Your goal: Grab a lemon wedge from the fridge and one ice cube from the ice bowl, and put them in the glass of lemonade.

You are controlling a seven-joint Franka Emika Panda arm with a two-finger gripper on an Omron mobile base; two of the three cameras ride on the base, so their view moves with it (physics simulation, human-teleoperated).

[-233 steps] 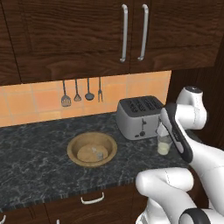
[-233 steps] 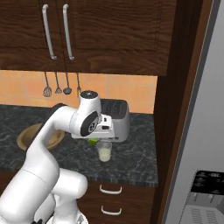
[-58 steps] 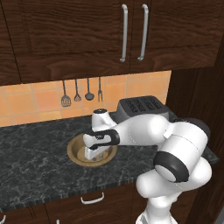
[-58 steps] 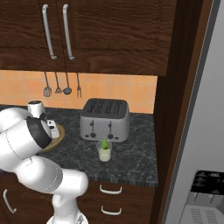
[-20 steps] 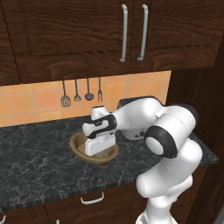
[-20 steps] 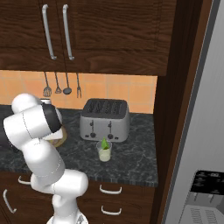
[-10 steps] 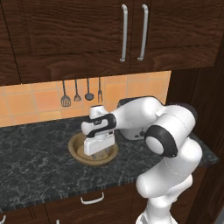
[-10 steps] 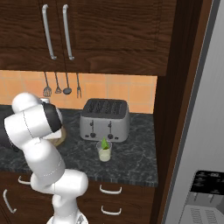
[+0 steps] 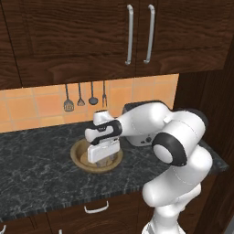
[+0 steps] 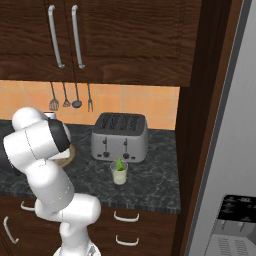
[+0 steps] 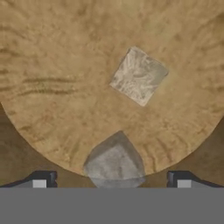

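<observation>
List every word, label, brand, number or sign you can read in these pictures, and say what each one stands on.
No text can be read anywhere.
Fridge dispenser panel: small pale marks, too blurred to read.
Toaster front: knobs and levers, no legible label.
Glass of lemonade, ice bowl, ice cubes, upper cabinets: no lettering.

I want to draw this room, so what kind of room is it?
It looks like a kitchen. There's a toaster on a dark stone counter, cooking utensils hanging on the tiled wall, and a big steel fridge beside wooden cabinets.
</observation>
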